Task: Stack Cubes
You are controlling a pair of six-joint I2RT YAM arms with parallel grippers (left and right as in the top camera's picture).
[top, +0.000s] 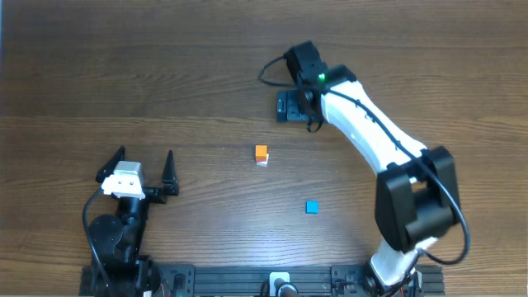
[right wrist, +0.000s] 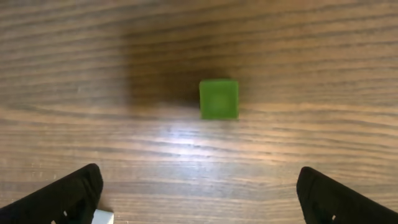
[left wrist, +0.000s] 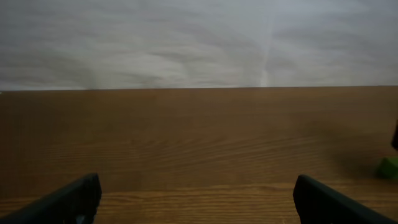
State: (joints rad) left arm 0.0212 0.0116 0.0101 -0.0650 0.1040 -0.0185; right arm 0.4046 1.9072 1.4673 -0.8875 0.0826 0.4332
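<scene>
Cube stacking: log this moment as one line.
right jaws open above green cube | left jaws open, away from cubes | orange cube on red cube on white cube | blue cube alone

A white cube lies under the red and orange cubes. Well beyond the orange cube, the green cube point(left wrist: 388, 168) looks blurred and edge-cut.

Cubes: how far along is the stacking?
Done: the orange cube seems to sit on a red cube, on a white cube. In hand: nothing gripped; the right gripper hovers open above the green cube. Still to do: the green cube and the blue cube lie singly on the table. The left gripper is open.
</scene>
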